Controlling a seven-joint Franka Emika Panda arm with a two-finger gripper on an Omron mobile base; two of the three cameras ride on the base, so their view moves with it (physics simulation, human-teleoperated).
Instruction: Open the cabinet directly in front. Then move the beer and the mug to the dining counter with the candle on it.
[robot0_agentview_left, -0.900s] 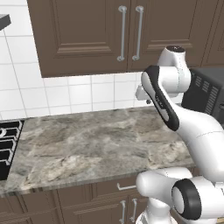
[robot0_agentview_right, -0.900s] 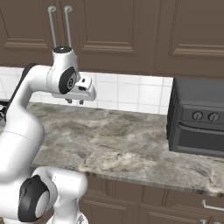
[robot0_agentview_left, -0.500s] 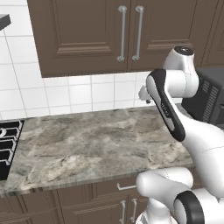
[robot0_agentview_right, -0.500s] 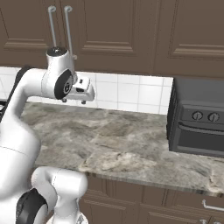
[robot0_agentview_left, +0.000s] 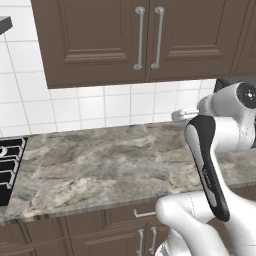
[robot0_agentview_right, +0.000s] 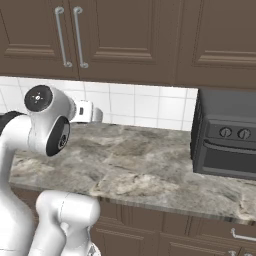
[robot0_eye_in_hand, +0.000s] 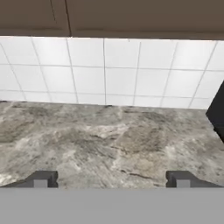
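The cabinet hung overhead with both doors shut, handles untouched, so nothing was yet done. Below it, the gripper hovered over the stone counter, fingertips wide apart, holding nothing.
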